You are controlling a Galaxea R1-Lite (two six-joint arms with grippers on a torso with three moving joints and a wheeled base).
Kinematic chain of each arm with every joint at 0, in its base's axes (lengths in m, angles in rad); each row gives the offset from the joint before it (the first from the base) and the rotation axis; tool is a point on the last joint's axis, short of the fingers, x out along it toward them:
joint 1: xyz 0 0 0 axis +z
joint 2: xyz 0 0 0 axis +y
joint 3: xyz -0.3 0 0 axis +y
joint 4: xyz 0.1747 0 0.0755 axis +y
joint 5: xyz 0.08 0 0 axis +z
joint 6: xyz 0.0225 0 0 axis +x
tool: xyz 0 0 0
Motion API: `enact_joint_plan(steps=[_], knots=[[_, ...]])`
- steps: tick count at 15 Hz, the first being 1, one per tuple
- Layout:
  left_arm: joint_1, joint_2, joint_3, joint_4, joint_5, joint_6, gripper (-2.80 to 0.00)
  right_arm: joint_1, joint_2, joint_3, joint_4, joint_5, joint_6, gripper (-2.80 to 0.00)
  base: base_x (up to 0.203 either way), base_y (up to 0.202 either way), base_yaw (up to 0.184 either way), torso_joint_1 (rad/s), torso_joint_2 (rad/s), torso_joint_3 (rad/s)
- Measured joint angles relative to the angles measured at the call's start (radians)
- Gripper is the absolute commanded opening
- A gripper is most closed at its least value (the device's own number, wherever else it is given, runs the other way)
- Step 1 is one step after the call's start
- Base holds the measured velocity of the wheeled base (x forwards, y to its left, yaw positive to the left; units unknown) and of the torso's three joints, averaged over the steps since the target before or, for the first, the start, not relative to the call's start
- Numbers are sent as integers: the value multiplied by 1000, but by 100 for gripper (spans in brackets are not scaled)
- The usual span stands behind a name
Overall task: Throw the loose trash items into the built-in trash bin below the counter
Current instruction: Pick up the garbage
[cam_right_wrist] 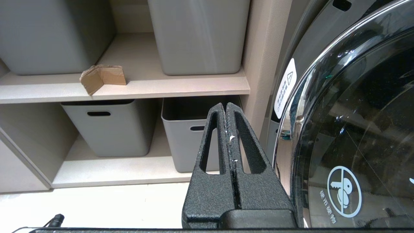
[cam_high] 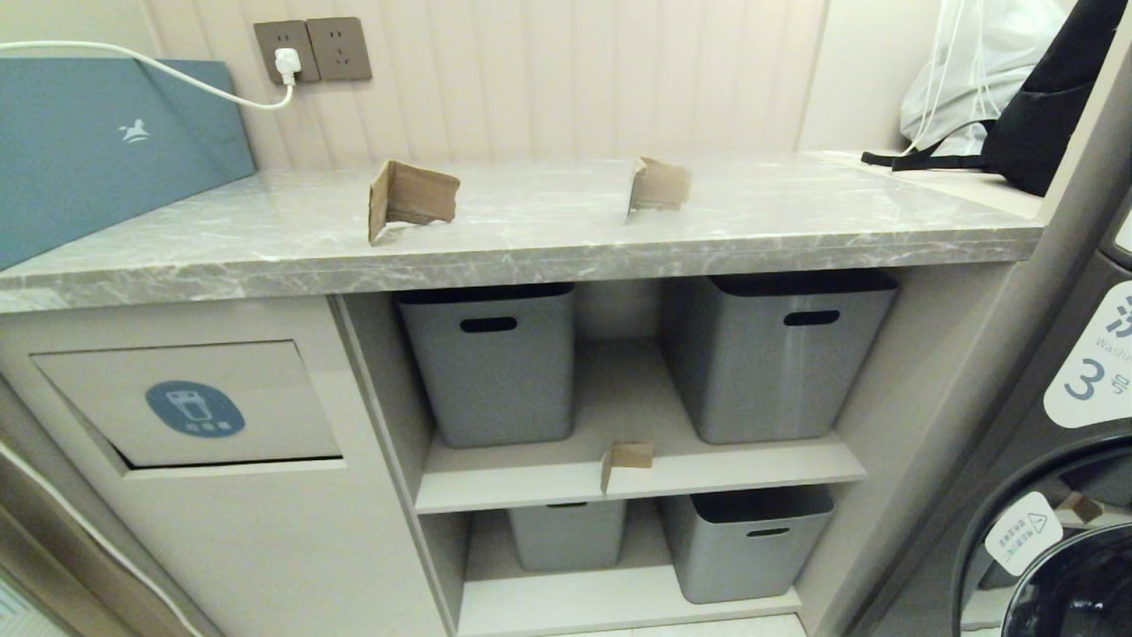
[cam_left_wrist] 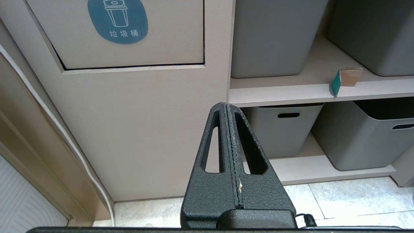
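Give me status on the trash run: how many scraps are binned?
Done: none visibly. Two cardboard scraps sit on the counter, a third on the shelf edge between the grey tubs. In hand: nothing; left tool and right tool are both shut and empty, low by the cabinet. Left: all three picks and drops through the bin flap.

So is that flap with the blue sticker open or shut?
Nearly shut: the trash flap sits in its cabinet front, with only a thin dark gap along its lower edge.
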Motion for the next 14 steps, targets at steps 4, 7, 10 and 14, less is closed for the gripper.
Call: enact_joint_plan(steps=[4,7,10,14], knots=[[0,0,0,0,0,0,-280,0,0,0,0,0,0,-280,0,0,0,0,0,0],[0,0,0,0,0,0,-280,0,0,0,0,0,0,-280,0,0,0,0,0,0],[0,0,0,0,0,1,-280,0,0,0,0,0,0,-280,0,0,0,0,0,0],[0,2,0,1,0,2,-280,0,0,0,0,0,0,-280,0,0,0,0,0,0]])
